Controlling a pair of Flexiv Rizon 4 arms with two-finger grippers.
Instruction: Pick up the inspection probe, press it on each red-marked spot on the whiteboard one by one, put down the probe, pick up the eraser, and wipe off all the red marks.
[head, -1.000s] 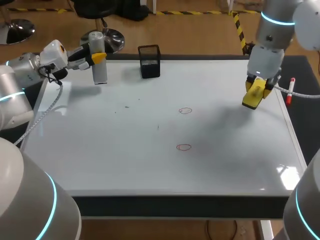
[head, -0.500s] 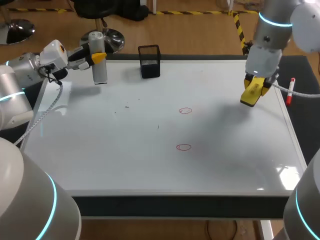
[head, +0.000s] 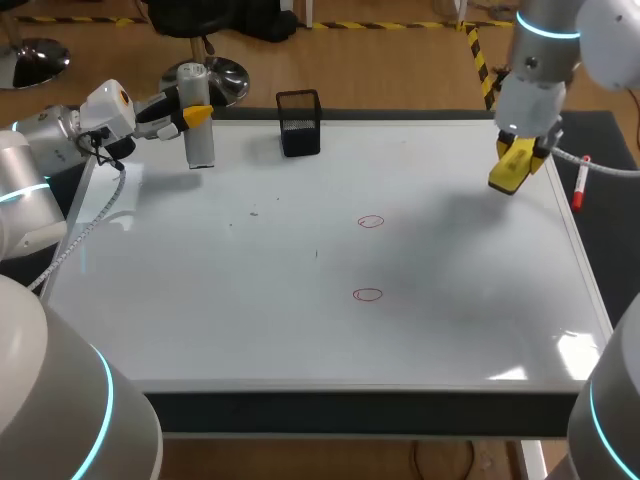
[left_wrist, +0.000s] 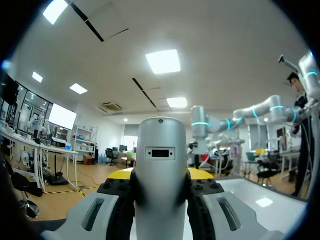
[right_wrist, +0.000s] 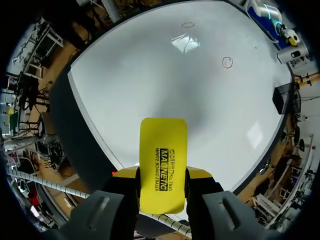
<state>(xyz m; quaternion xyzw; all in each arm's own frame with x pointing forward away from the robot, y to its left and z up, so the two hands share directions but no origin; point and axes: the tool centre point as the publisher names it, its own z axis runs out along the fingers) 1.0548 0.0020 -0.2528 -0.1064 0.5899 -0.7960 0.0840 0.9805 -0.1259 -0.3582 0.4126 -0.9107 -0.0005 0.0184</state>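
Observation:
The grey cylindrical probe (head: 199, 135) stands upright over the whiteboard's (head: 250, 330) far left corner, and my left gripper (head: 194, 115) is shut on it from the side. From the left wrist view the probe (left_wrist: 160, 165) fills the space between the fingers of the left gripper (left_wrist: 160, 176). My right gripper (head: 520, 152) is shut on the yellow eraser (head: 511, 168), held in the air above the board's far right part. Two red circles (head: 371, 221) (head: 368, 294) are drawn near the board's middle. In the right wrist view the eraser (right_wrist: 163, 162) sticks out of the gripper (right_wrist: 162, 176), with both circles (right_wrist: 227, 62) (right_wrist: 188, 24) far ahead.
A black mesh pen holder (head: 299, 123) stands at the board's far edge, right of the probe. A red-capped marker (head: 579, 185) lies just off the right edge. A cable (head: 85, 225) from the left arm hangs along the left side.
My right arm has carried the eraser toward the far right of the board. The left arm and the probe have kept still.

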